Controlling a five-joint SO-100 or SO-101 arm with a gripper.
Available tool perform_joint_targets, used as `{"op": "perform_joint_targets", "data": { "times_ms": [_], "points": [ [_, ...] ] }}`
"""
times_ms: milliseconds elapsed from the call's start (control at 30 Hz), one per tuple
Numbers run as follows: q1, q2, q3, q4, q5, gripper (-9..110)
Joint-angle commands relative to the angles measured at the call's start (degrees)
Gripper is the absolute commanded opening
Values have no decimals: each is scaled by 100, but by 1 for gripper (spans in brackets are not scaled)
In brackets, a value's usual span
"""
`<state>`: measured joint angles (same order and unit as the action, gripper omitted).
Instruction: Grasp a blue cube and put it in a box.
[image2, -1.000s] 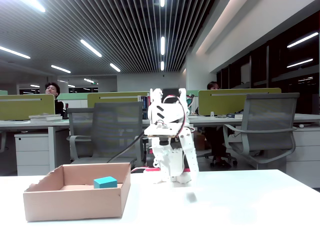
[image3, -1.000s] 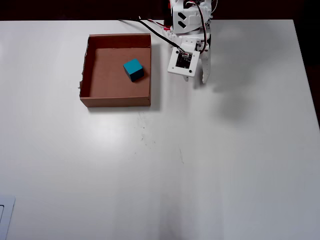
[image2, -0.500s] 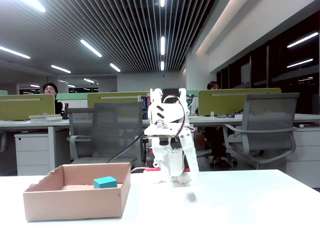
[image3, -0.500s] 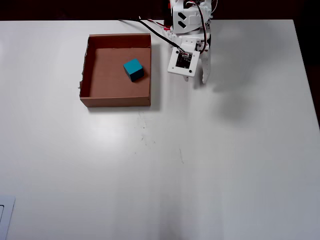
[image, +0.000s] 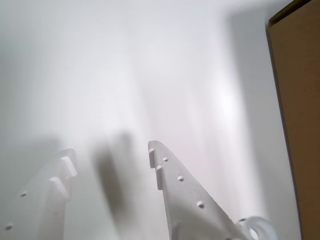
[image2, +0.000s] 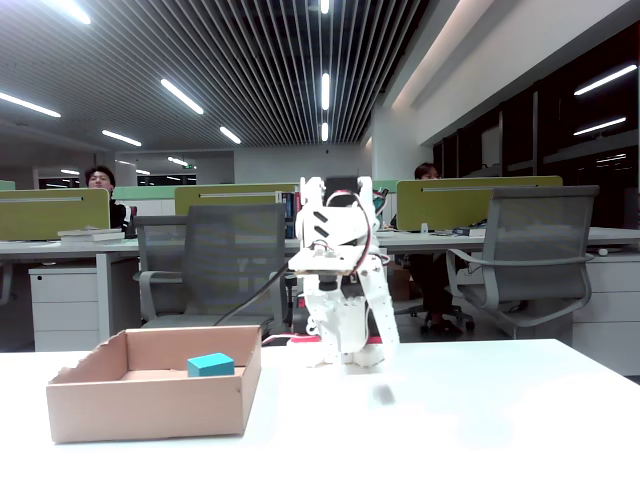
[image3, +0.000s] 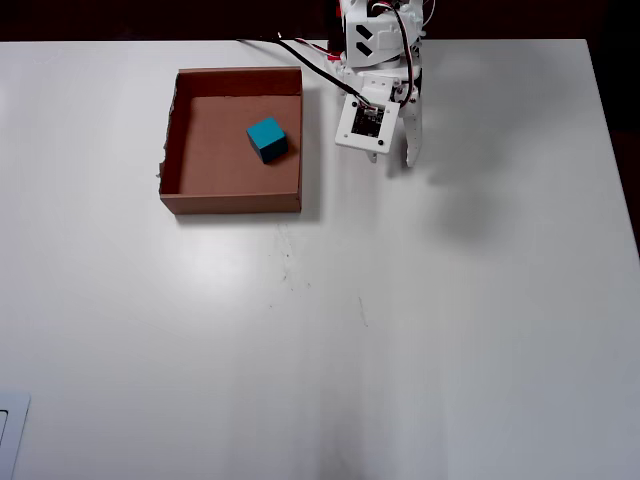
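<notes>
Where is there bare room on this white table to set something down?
The white table is bare across its whole near half below the tan cardboard box, and on the right of the gripper. The far edge is crowded: the box holding the turquoise-blue cube sits beside the white arm.

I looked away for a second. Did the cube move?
No. In the overhead view the cube sits at the same spot inside the box, toward its right wall, same as before.
</notes>
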<state>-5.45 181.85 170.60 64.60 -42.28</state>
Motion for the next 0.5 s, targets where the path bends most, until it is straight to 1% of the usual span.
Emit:
{"op": "perform_joint_targets", "data": {
  "times_ms": [0,333,400,467],
  "points": [
    [-53,53,-44,35,9,18],
    [-88,53,-44,70,0,20],
    [-105,53,-44,97,-26,23],
    [-114,53,-44,105,-35,24]
  ]
}}
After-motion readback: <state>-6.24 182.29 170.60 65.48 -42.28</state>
